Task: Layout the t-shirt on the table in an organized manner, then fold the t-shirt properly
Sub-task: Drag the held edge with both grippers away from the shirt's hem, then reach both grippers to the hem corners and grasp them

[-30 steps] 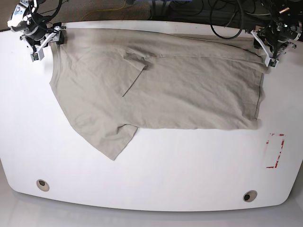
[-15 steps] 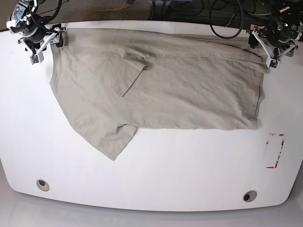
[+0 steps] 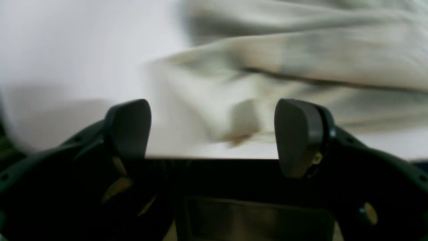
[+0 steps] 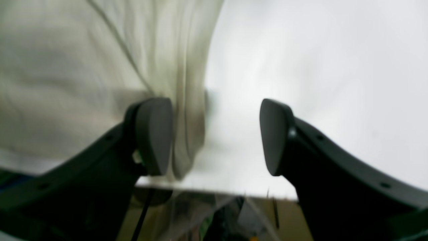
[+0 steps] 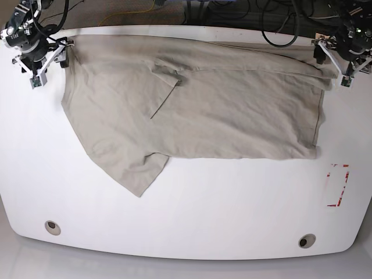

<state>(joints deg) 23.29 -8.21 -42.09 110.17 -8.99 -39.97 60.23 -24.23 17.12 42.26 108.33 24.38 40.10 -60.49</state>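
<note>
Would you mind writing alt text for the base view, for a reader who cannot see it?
A beige t-shirt lies spread but creased across the far half of a white table, one sleeve pointing toward the near edge. The left gripper and right gripper stand open at the shirt's far corners, holding nothing.

Beyond the tabletop's far edge, along the top of the frame, lies a dark floor (image 5: 133, 11) strewn with black cables (image 5: 279, 23) and one yellow cable (image 5: 136, 15). Lighting is bright and even.

One t-shirt (image 5: 197, 107), two claws, two holes.
</note>
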